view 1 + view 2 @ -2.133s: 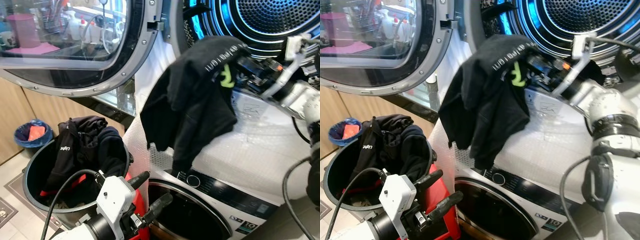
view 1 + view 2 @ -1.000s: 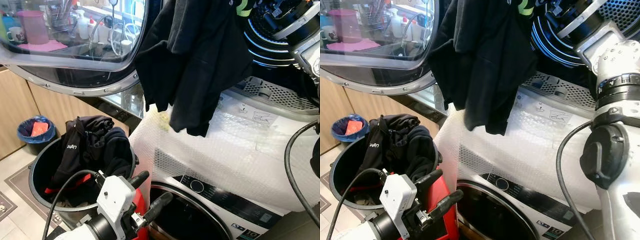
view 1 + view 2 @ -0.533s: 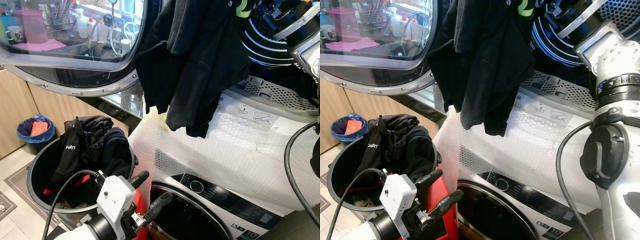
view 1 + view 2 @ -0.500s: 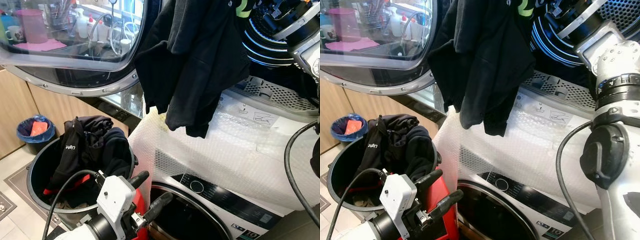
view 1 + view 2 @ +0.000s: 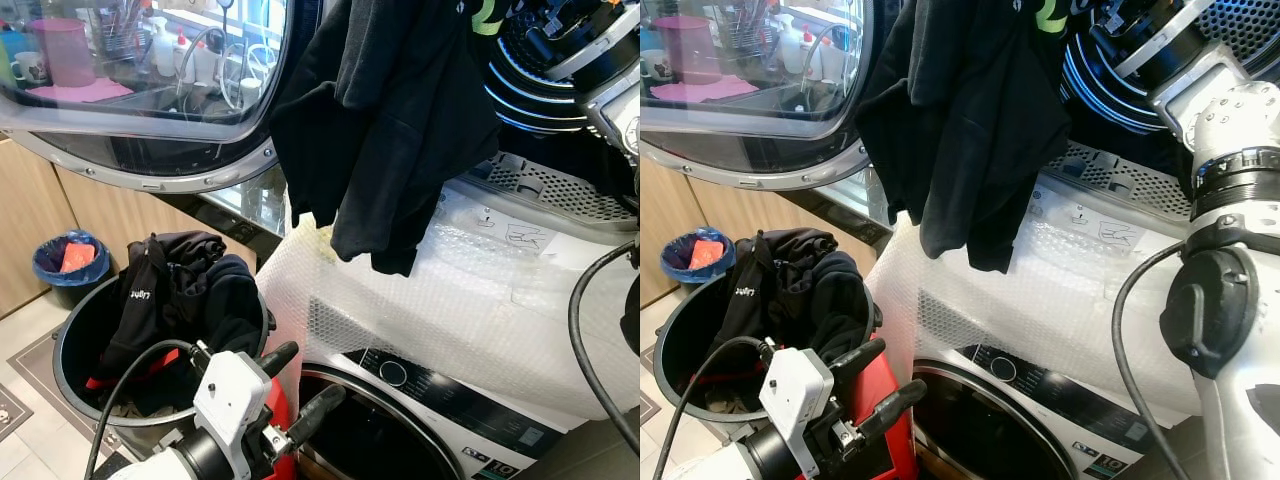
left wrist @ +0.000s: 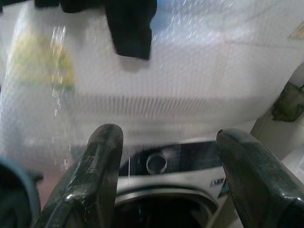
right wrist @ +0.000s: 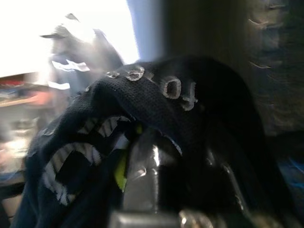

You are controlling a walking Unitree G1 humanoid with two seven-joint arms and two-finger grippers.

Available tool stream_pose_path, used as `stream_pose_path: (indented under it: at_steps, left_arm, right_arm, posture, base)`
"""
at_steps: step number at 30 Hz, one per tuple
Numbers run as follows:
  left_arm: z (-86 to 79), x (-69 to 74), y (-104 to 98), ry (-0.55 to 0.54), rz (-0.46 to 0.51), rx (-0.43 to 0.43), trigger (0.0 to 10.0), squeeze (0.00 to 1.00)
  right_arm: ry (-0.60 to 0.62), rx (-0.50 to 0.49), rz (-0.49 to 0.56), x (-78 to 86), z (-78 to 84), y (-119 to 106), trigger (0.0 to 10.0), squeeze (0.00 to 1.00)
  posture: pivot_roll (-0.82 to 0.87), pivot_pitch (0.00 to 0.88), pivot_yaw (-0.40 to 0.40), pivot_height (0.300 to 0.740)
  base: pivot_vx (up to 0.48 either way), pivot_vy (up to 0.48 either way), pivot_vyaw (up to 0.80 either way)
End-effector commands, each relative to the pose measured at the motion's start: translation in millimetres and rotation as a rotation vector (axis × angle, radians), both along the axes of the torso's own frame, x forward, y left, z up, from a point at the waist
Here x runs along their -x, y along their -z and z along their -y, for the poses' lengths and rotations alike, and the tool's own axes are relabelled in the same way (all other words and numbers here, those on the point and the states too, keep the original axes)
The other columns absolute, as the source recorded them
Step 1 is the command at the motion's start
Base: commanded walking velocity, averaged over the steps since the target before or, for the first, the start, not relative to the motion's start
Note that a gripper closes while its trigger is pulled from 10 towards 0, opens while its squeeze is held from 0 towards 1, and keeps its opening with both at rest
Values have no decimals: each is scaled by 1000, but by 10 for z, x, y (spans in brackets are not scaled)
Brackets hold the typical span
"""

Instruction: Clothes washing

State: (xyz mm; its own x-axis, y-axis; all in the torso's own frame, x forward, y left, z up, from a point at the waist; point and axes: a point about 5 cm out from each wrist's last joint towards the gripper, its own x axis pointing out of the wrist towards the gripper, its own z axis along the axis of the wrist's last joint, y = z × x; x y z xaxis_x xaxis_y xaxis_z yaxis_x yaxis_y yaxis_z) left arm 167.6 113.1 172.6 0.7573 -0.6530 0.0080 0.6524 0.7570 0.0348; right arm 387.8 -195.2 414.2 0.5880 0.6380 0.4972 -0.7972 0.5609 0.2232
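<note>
A black garment (image 5: 385, 120) with a lime mark near its top hangs from the right gripper (image 7: 156, 156), whose fingers are wrapped in the cloth and closed on it, high in front of the upper drum (image 5: 1200, 40). The cloth's lower hem dangles just above the bubble-wrapped top of the lower washer (image 5: 480, 300), covering the left part of the drum's mouth. To the left the round glass door (image 5: 150, 100) stands swung wide open, its rim close beside the hanging cloth, so the room between door and drum is narrow. Below the door sits one dark bin (image 5: 75, 350) heaped with more dark clothes (image 5: 185, 290), touching the washer's wrapped corner; a small blue bin (image 5: 65, 265) with something orange inside stands well apart by the wooden cabinet (image 5: 30, 220). The left gripper (image 5: 300, 385) hangs low between the dark bin and the lower washer's porthole (image 5: 990, 430), fingers spread apart and holding nothing; its wrist view looks at the washer's dial (image 6: 156, 164). A red object (image 5: 880, 420) lies just behind the left gripper.
</note>
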Motion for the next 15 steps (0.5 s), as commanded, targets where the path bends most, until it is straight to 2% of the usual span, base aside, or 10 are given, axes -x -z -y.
stream_pose_path:
  at_steps: [1, 15]
  left_arm:
    - [30, 53, -35, 4, -3, 10, 10000, 0]
    - [35, 73, -39, -1, -10, 12, 10000, 0]
  right_arm:
    - [139, 10, -67, -63, 140, 129, 10000, 0]
    - [171, 9, -65, -76, 152, 135, 10000, 0]
  posture:
    - [164, 0, -176, 740]
    - [173, 0, -177, 740]
  base:
    - [0, 0, 0]
    - [0, 0, 0]
